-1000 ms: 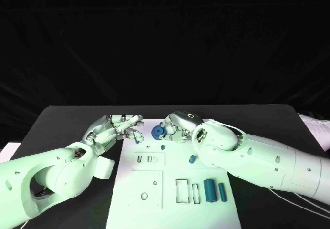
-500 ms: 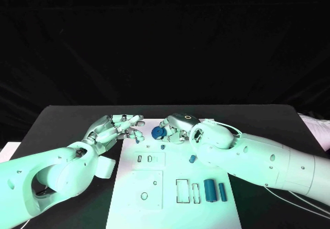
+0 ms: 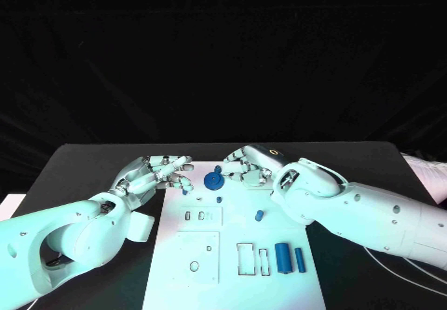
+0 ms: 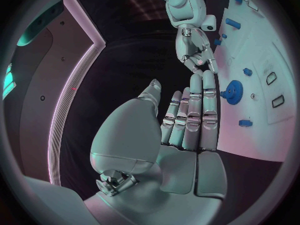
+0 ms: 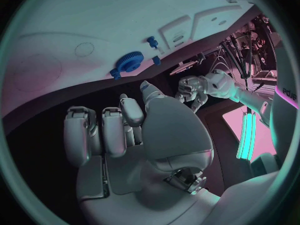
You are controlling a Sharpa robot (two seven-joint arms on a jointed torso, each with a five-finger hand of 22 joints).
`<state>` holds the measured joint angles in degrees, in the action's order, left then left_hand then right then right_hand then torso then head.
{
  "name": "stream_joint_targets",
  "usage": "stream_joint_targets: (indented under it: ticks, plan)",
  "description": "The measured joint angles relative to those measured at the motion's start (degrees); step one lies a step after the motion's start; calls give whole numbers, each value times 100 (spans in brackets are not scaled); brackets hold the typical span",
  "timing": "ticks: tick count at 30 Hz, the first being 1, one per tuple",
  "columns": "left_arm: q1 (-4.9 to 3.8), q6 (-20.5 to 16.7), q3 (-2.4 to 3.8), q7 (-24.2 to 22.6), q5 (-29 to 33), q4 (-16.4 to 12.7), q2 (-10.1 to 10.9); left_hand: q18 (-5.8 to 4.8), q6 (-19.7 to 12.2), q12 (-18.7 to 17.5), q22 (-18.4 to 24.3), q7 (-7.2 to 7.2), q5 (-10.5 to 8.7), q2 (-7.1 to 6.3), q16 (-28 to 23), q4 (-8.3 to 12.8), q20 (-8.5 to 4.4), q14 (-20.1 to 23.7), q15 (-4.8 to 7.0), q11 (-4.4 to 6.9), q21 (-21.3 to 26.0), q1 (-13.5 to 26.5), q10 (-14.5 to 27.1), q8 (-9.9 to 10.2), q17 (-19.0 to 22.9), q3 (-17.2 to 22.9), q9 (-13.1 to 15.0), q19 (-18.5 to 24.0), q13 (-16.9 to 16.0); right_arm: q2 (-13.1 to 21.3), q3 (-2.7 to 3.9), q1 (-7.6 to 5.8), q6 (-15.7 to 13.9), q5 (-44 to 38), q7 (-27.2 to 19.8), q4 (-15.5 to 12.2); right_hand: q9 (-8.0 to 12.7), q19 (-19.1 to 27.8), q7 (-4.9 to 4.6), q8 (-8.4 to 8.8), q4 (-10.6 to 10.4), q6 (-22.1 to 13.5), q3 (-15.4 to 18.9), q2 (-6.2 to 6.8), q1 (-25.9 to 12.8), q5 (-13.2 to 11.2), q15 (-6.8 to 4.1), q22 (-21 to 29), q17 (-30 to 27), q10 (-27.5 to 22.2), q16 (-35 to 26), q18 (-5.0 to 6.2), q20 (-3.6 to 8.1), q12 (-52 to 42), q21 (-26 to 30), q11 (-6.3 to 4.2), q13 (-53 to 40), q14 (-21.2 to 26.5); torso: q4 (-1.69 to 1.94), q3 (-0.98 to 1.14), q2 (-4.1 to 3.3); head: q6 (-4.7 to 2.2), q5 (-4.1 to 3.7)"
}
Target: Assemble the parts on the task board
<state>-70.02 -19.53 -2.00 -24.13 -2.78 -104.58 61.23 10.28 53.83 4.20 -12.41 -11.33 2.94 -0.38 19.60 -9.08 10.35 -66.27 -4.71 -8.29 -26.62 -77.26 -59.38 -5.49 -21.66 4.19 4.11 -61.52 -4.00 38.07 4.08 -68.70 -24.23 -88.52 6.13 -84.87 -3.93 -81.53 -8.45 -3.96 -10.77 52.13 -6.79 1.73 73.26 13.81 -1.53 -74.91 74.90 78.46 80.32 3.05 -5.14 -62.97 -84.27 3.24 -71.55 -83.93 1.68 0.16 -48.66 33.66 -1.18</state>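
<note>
Both hands hover at the board's [image 3: 280,203] far edge, left hand [image 3: 156,173] and right hand [image 3: 244,172] loosely curled, holding nothing, flanking the gear [image 3: 213,180].

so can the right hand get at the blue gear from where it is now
Probably yes: the right hand is open beside the blue gear at the task board's far end, with nothing between them.

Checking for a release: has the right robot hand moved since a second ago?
Yes. The right robot hand has drawn back from the blue gear toward the task board's right side; the gear sits free.
</note>
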Motion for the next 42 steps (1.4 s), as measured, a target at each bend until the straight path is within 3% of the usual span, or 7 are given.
stream_joint_targets:
  ticks: [3, 10, 17, 22, 26, 35, 42]
  plan:
    - [1, 0, 0, 0, 14, 9, 11, 0, 0, 0, 0, 0, 0, 0, 0, 0, 0, 0, 0, 0, 0, 0, 0, 0, 0, 0, 0, 0, 0, 436, 66, -7, -102, 607, -569, -170, 0, 0, -17, 0, 162, 18, -28, 54, 190, -6, 20, 0, 0, -21, -17, 0, 0, 46, 1, 20, 30, -20, -18, 0, 5, -8, -34]
    - [1, 1, 0, 1, 38, 26, 6, 0, 0, 0, -6, 0, 0, 23, 0, 17, 0, 0, 0, 0, 0, -23, 0, 0, -10, 17, 0, 0, 0, 1446, 127, -48, 28, 1796, -1396, -385, -5, 33, -10, 0, 495, 179, -57, 253, 505, -43, 20, 2, -48, -78, -78, 0, -11, 167, 42, 7, 108, -21, -99, -1, 24, -51, -72]
    - [4, 8, -2, 1, 49, 55, -1, 0, 0, 0, -6, 0, 0, 23, 0, 17, 0, 0, 0, 0, 0, -23, 0, 0, -10, 17, 0, 0, 0, 1817, 137, 102, 283, 2132, -1661, -295, -5, 92, -7, 0, 620, 219, -26, 356, 608, -97, 20, 69, 3, -164, -88, 0, -11, 290, 86, 19, 183, -20, -192, 16, 57, -59, -94]
    - [3, 19, -2, 1, 52, 70, -4, -1, 0, 0, -5, 0, 0, 23, 0, 17, 0, 0, 0, 0, 0, -23, 0, 0, -10, 17, 0, 0, 0, 1856, 132, 256, 388, 2055, -1694, -137, 4, 92, -26, 0, 635, 200, -10, 356, 608, -97, 20, 69, 5, -164, -65, 0, -11, 290, 86, 20, 192, -20, -253, 44, 69, -62, -96]
    - [3, 26, 0, 1, 54, 76, -6, 0, 0, 0, -5, 0, 0, 23, 0, 17, 0, 0, 0, 0, 0, -23, 0, 0, -15, 17, 0, 0, 0, 1786, 133, 320, 434, 1917, -1691, 11, 9, 92, -31, 0, 638, 195, -8, 356, 608, -97, 22, 69, 5, -164, -65, 0, -11, 290, 86, 20, 192, -19, -273, 57, 71, -57, -108]
    - [5, 39, -1, 1, 56, 91, -21, -1, 0, 0, -5, 0, 0, 23, 0, 17, 0, 0, 0, 0, 0, -23, 0, 0, -22, 17, 0, 0, 0, 1545, 139, 415, 493, 1661, -1587, 335, 10, 6, -48, 0, 675, 178, 30, 356, 608, -96, 41, -4, 4, -25, 137, 0, -30, -91, 38, 34, -81, 1, -259, 56, 66, -35, -134]
    - [6, 44, -3, 1, 58, 107, -18, 0, 0, 0, -5, 0, 0, 23, 0, 17, 0, 0, 0, 0, 0, -23, 0, 0, -21, 17, 0, 0, 0, 1435, 151, 481, 485, 1534, -1488, 449, 10, 6, -47, 0, 674, 179, 30, 355, 606, -97, 41, -3, 3, 12, 168, 0, -30, -133, 16, 30, -119, 0, -255, 64, 62, -9, -101]
